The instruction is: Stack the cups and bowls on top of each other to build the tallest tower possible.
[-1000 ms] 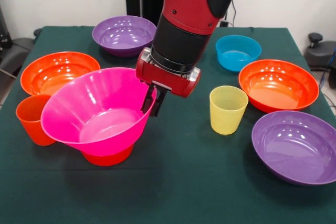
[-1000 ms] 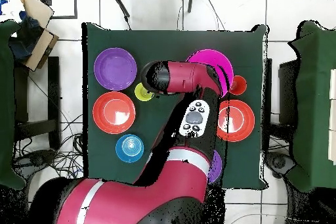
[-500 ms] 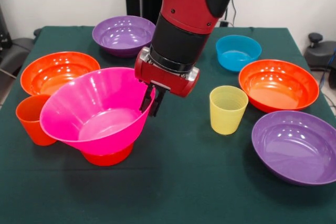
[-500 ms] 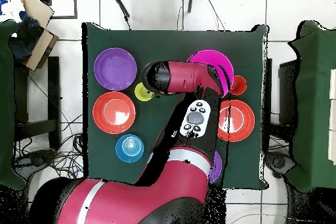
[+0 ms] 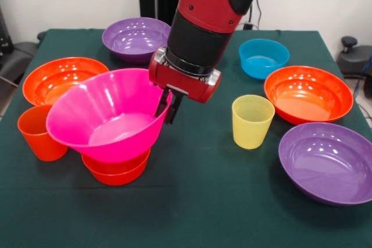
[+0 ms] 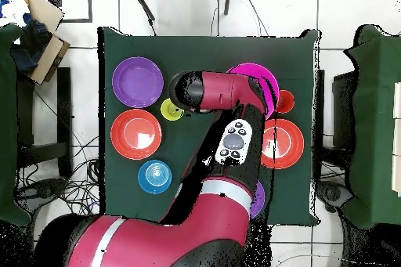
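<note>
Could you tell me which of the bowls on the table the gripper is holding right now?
The big pink bowl: the gripper pinches its rim, and it is held tilted just above a small orange bowl. The purple, blue and wide orange bowls all lie untouched on the cloth.

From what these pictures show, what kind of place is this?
Probably a robot lab or test room: a table under dark green cloth, glossy plastic bowls like the big pink one, loose cables on a tiled floor.

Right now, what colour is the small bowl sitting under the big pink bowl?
Orange-red: the small glossy bowl beneath the big pink bowl, clearest in the front view.
</note>
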Robot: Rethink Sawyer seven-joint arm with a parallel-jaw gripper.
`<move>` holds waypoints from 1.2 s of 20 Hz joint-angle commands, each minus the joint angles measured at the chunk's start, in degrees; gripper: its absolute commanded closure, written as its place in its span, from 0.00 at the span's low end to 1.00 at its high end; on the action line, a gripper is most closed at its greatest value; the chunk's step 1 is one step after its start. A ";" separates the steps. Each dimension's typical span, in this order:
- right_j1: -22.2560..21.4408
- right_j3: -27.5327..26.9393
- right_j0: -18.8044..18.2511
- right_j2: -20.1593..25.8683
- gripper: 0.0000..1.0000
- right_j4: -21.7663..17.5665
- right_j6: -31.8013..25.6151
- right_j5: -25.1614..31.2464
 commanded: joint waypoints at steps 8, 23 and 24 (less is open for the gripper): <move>-1.24 -2.09 -1.09 5.38 1.00 -6.45 -7.22 7.34; -0.47 -4.16 -1.90 6.89 1.00 -7.17 -6.57 6.51; -0.56 -3.77 -1.83 6.74 1.00 -7.14 -5.81 5.78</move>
